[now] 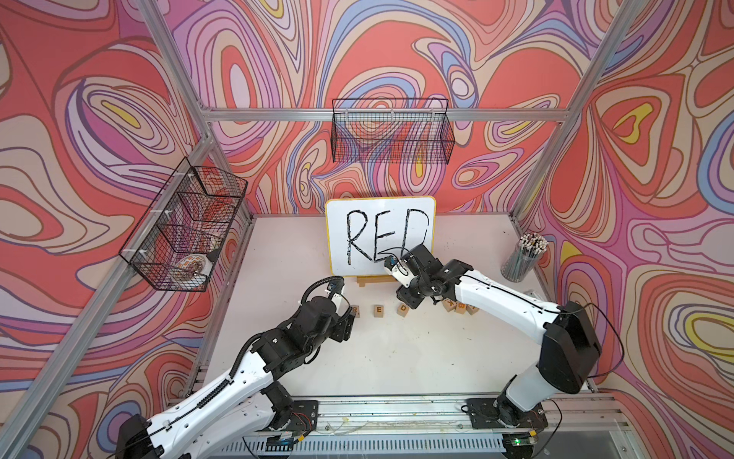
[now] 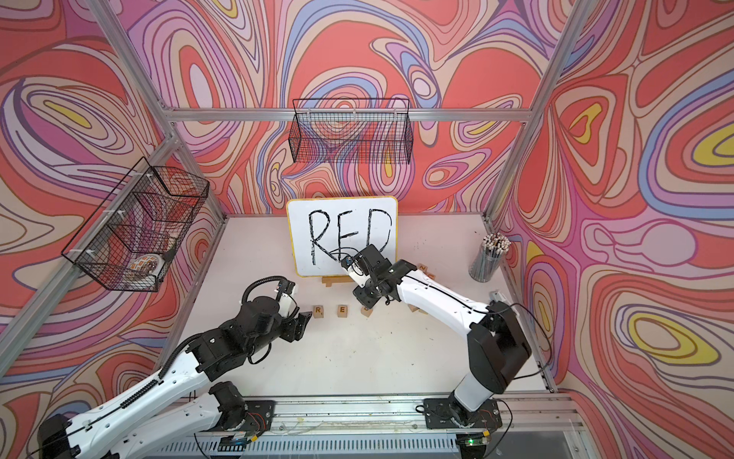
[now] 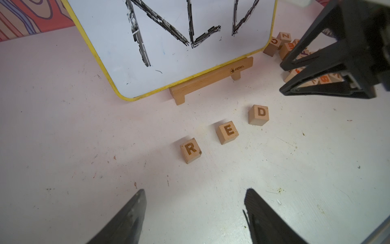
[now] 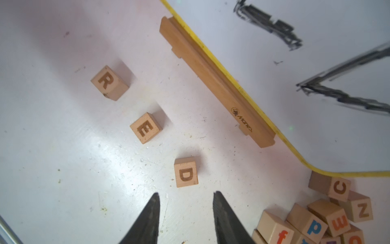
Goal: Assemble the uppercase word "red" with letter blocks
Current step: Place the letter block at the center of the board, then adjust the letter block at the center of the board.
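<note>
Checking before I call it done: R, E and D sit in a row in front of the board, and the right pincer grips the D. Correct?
No. The right pincer grips nothing: the right wrist view shows its jaws apart, the D lying free beyond them. R, E and D do sit in a row in front of the board.

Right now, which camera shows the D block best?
Right wrist: the D block is largest, letter sharp. Left wrist shows it smaller. Both top views show it tiny, in a top view partly behind the right gripper.
</note>
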